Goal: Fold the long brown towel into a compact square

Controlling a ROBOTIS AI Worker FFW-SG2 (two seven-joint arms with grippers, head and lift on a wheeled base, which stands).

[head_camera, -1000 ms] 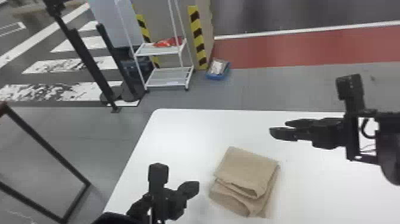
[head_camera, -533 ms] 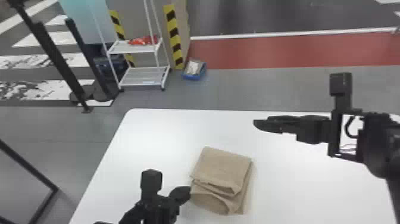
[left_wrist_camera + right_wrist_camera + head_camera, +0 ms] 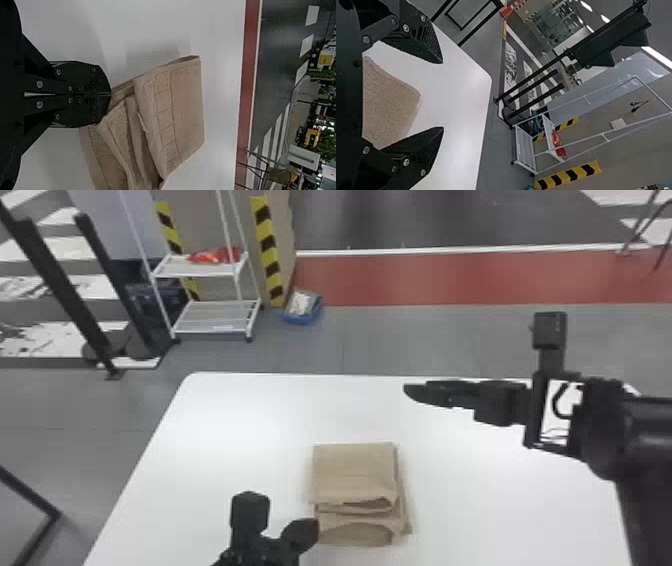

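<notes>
Our left fingers (image 3: pixel 93 81) are together, just beside the brown towel (image 3: pixel 354 472), which lies to their right on the worktop (image 3: pixel 250 425), slightly longer away from us. Our right fingers (image 3: pixel 425 43), apart, hang farther off; we'd fold from the left.

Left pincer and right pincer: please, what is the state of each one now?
Left pincer: closed, tips at the brown towel; whether it grips any cloth cannot be told.
Right pincer: open, holding nothing.
</notes>
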